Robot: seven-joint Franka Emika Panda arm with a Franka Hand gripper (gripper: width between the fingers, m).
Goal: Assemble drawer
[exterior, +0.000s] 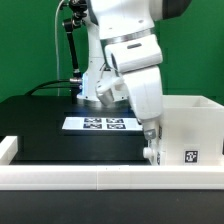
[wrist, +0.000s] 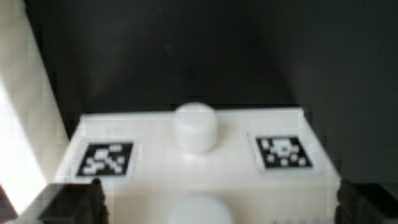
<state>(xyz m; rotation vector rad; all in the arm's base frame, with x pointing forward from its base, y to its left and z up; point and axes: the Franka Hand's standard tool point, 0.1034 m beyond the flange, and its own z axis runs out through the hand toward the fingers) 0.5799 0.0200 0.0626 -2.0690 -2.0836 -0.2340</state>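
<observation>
Though the arm covers its left edge, the drawer box (exterior: 188, 128) shows as a white open box on the black bench (exterior: 40, 125), on the exterior view's right, with one black-and-white tag on its near face. The gripper (exterior: 151, 140) reaches down just at the box's left wall, and its fingertips are lost behind white parts there, but it is spread open. A low white rail (exterior: 60, 174) runs along the bench's front edge. Behind the arm lies the marker board (exterior: 105, 124), partly hidden by the robot. The wrist view alone shows a white panel (wrist: 199, 150) close up, blurred, with a rounded white knob (wrist: 194, 128) between two tags. The dark fingertips (wrist: 68, 205) are cut off at the picture's edge.
</observation>
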